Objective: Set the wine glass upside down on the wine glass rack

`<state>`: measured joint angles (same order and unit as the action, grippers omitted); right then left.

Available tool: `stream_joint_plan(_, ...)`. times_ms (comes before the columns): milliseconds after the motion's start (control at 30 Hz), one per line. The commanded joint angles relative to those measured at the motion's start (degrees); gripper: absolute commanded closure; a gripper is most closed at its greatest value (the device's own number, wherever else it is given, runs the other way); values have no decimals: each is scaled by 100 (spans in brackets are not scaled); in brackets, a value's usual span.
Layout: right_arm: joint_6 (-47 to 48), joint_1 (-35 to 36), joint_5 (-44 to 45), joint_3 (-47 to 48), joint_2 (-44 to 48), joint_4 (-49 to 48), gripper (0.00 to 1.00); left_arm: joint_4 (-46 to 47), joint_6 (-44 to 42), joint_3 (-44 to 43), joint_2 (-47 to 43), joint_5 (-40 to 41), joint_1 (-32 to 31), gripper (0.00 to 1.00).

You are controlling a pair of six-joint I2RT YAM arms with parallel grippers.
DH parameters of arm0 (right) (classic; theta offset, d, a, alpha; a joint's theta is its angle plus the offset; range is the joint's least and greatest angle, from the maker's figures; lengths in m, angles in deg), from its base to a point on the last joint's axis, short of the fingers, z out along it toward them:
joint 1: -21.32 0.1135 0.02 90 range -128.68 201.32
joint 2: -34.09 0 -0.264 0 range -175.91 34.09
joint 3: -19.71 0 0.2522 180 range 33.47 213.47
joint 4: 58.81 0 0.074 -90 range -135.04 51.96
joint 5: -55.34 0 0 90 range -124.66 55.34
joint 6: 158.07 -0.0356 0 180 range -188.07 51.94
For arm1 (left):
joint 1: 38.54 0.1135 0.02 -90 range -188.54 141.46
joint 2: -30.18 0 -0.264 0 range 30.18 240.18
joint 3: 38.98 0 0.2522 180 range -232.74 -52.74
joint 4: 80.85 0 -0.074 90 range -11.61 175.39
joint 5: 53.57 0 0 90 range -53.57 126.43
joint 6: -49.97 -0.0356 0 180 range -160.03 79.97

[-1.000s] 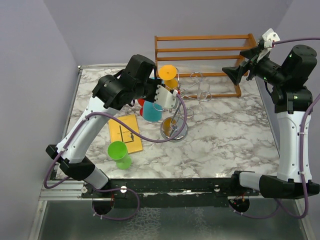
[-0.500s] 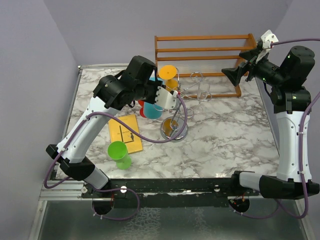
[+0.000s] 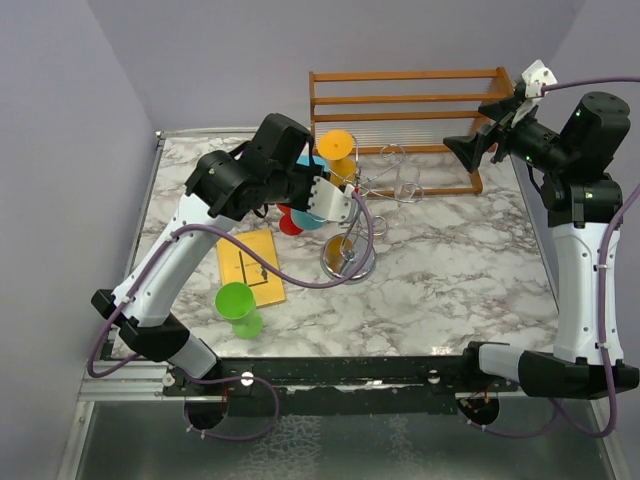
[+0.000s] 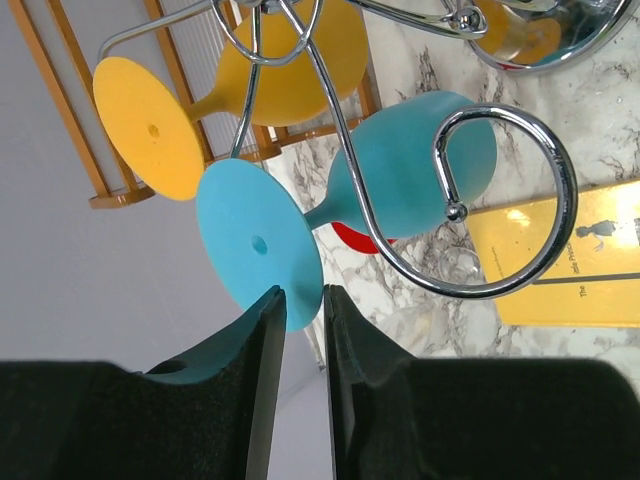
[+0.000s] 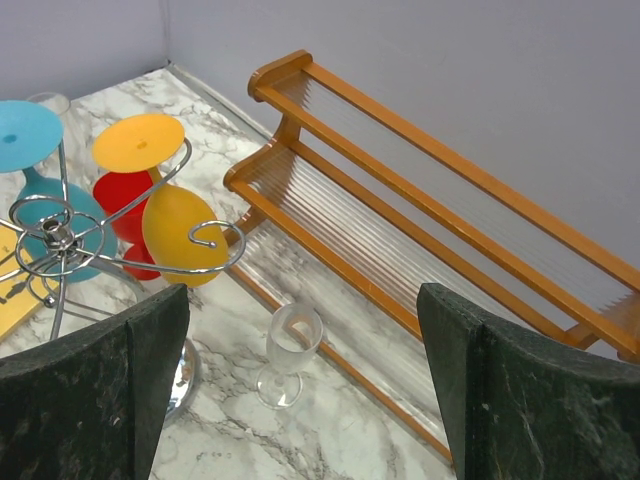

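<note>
The wine glass rack point(image 3: 348, 258) is a silver wire stand with a round chrome base at mid table. A blue wine glass point(image 4: 415, 170) is upside down at one curled arm point(image 4: 520, 270) of the rack, foot point(image 4: 258, 245) uppermost; it also shows in the top view point(image 3: 305, 216). My left gripper point(image 4: 302, 290) is nearly shut, and the rim of the blue foot sits between its fingertips. A yellow glass point(image 3: 337, 146) hangs on another arm. My right gripper point(image 3: 462, 150) is open and empty, high in front of the wooden shelf.
A brown slatted wooden shelf point(image 3: 405, 100) stands at the back. A clear glass point(image 5: 288, 350) stands upright in front of it. A red glass point(image 3: 289, 222) is behind the blue one. A green cup point(image 3: 236, 303) and a yellow book point(image 3: 250, 265) lie front left.
The blue glass's bowl has shifted slightly up and back under my left gripper, uncovering more of the red glass. The right arm has barely moved.
</note>
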<state>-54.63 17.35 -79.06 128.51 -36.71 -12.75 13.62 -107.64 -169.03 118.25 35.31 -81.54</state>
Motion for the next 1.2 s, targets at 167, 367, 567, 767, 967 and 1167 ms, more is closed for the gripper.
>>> stream_joint_plan(167,345,-25,346,11,120,-10,3,-220,174,-158,-244,-137,-35,69)
stream_joint_plan(367,698,-25,620,-48,76,107,2,-261,485,-287,-318,-89,-39,60)
stream_joint_plan(567,706,-25,793,-344,88,-9,2,-115,1031,-510,-402,70,-28,44)
stream_joint_plan(767,693,-25,845,-395,23,66,3,129,1563,-613,-479,202,39,33)
stream_joint_plan(967,680,-25,823,-524,7,51,3,844,2257,-376,-573,784,344,20)
stream_joint_plan(1167,660,-25,799,-651,-16,-10,3,1720,3392,-408,-692,822,1308,7)
